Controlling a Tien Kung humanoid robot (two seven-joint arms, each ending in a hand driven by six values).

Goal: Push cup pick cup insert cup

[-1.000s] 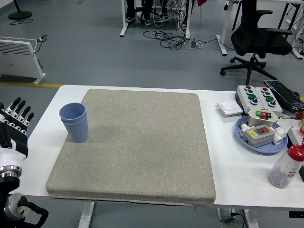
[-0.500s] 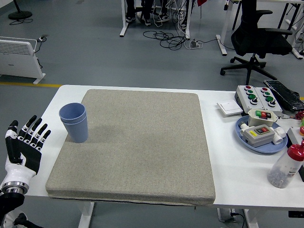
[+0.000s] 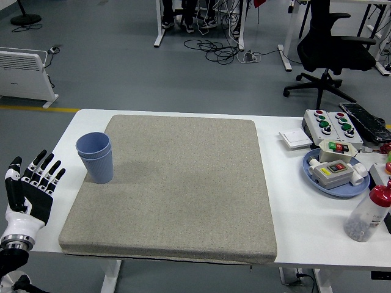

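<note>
Right now we see our left hand (image 3: pixel 27 190) raised at the lower left, over the table's near left corner, its black-and-white fingers (image 3: pixel 40 163) spread apart and holding nothing. Our right hand does not show in the head view. The blue cups (image 3: pixel 96 157) stand upright on the left edge of the grey mat (image 3: pixel 177 189), one nested inside the other so that two rims show, and they sit well apart from our hand, up and to its right. That mat covers most of the white table (image 3: pixel 305 226), with bare tabletop left along both sides. Off to the right of the mat lies a blue plate (image 3: pixel 311 174) carrying a grey switch box with a red and a green button (image 3: pixel 334 173), and behind it stand a white control box with coloured buttons (image 3: pixel 327 125) and a small white square pad (image 3: pixel 295 140). Near the table's right front corner stands a clear bottle with a red cap (image 3: pixel 369 214), upright. Beyond the table, a black office chair (image 3: pixel 333 49) stands on the grey floor, and a white heater (image 3: pixel 24 70) sits at the far left.
</note>
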